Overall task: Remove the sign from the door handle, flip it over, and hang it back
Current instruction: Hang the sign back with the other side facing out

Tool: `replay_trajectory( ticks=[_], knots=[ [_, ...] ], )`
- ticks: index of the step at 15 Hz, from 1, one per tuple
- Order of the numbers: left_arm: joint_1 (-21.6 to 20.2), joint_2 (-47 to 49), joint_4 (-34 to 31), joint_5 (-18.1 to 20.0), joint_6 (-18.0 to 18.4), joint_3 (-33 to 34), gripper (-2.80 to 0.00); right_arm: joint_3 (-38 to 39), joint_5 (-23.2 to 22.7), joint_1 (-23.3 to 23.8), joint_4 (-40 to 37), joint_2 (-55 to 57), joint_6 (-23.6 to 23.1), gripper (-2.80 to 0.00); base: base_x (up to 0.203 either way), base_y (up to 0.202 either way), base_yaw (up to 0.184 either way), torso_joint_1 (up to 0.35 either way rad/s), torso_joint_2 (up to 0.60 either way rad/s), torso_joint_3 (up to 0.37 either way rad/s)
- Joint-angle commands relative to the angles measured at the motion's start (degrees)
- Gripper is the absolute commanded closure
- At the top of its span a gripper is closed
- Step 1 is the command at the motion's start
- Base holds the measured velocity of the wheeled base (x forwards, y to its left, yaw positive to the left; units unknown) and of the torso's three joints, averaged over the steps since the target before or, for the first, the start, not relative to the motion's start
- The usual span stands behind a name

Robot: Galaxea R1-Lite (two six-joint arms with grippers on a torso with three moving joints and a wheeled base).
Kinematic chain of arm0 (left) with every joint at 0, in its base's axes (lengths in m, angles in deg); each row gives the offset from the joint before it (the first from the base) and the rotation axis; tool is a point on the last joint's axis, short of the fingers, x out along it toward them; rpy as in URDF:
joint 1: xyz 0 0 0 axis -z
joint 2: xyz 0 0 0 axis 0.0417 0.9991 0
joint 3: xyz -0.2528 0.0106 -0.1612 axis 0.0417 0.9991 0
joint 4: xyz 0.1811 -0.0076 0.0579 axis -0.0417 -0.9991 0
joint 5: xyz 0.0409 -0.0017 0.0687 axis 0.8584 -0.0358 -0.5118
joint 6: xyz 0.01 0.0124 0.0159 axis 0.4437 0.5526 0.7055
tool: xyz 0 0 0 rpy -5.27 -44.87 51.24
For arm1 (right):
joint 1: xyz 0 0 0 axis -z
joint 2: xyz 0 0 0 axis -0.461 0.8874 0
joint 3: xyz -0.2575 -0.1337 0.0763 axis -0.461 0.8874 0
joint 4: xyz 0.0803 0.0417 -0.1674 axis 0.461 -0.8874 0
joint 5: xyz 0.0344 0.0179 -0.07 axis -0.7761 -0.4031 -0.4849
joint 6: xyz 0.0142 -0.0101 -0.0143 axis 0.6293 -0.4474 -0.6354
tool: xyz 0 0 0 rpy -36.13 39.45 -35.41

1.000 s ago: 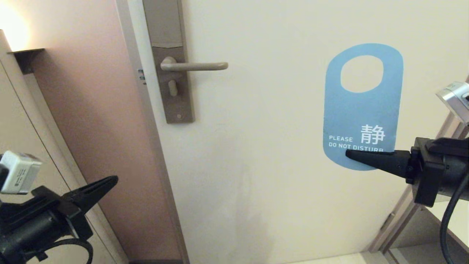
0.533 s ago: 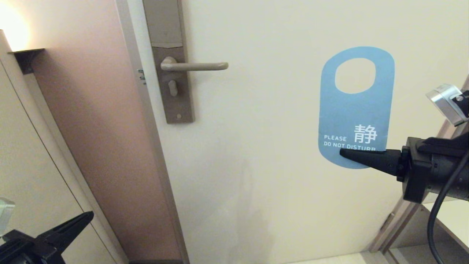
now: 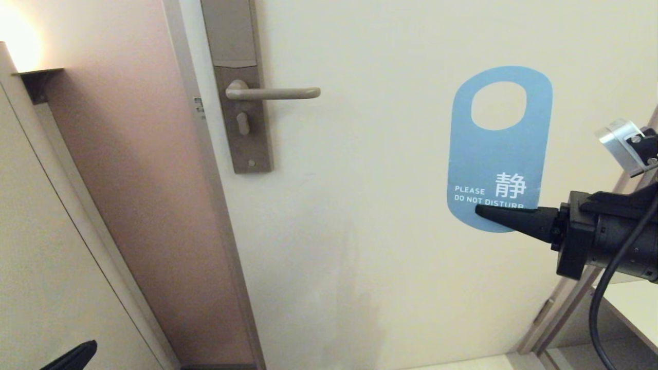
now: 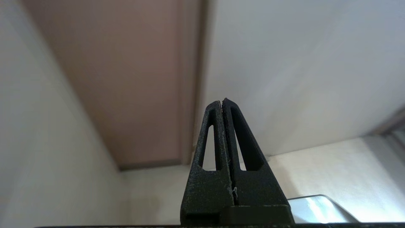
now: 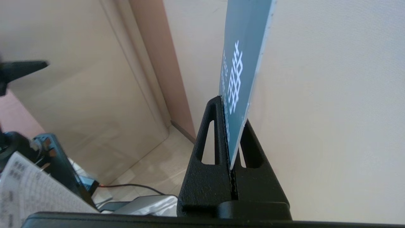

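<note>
The right gripper (image 3: 480,209) reaches in from the right and pinches the lower edge of the sign (image 3: 497,154), its jaws closed on the card. The sign stands upright in front of the door (image 3: 390,246), well to the right of the handle (image 3: 272,93) and a little lower than it, with nothing hanging on the handle. The blue face looks out into the room, showing a white character and "PLEASE DO NOT DISTURB", the last words partly covered by the black fingertip. The oval hole sits at the top, and the pale door shows through it.

From the right wrist, the sign (image 5: 243,69) is seen nearly edge-on, rising from between the two black fingers (image 5: 205,152), which clamp it from either side just beside the door surface.

The left gripper (image 4: 222,103) is low at the left, only its black tip (image 3: 72,357) showing at the bottom corner of the head view. Its jaws are pressed together on nothing, pointing toward the brown door frame (image 4: 133,79).

The handle lies level on its tall backplate (image 3: 241,87) near the door's left edge.
</note>
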Motion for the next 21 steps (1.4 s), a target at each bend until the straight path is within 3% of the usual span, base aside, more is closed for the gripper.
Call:
replay_trajectory(
  ticks=[1,8,12,16,21],
  knots=[
    [-0.1,-6.7,-2.8,-1.2,0.0,0.0,0.00,0.1,0.0,0.0,0.2,0.1,0.0,0.00,0.000,0.000,0.000,0.000,0.00,0.000],
    [1.1,-35.1,-23.5,-4.7,0.7,-2.0,0.00,-0.4,0.0,0.0,2.6,1.5,0.0,0.00,0.000,0.000,0.000,0.000,0.00,0.000],
    [1.3,-38.2,-25.2,-10.2,1.0,-2.1,0.00,-0.3,0.0,0.0,2.7,1.9,0.0,0.00,0.000,0.000,0.000,0.000,0.00,0.000],
    [1.1,-38.2,-24.6,-10.0,3.8,-0.9,0.00,-0.1,-0.1,0.0,2.7,1.9,-0.1,0.00,0.000,0.000,0.000,0.000,0.00,0.000],
    [1.1,-38.2,-24.3,-9.9,3.4,-0.8,0.00,0.4,-0.1,0.0,2.8,1.8,-0.2,0.00,0.000,0.000,0.000,0.000,0.00,0.000]
  ],
)
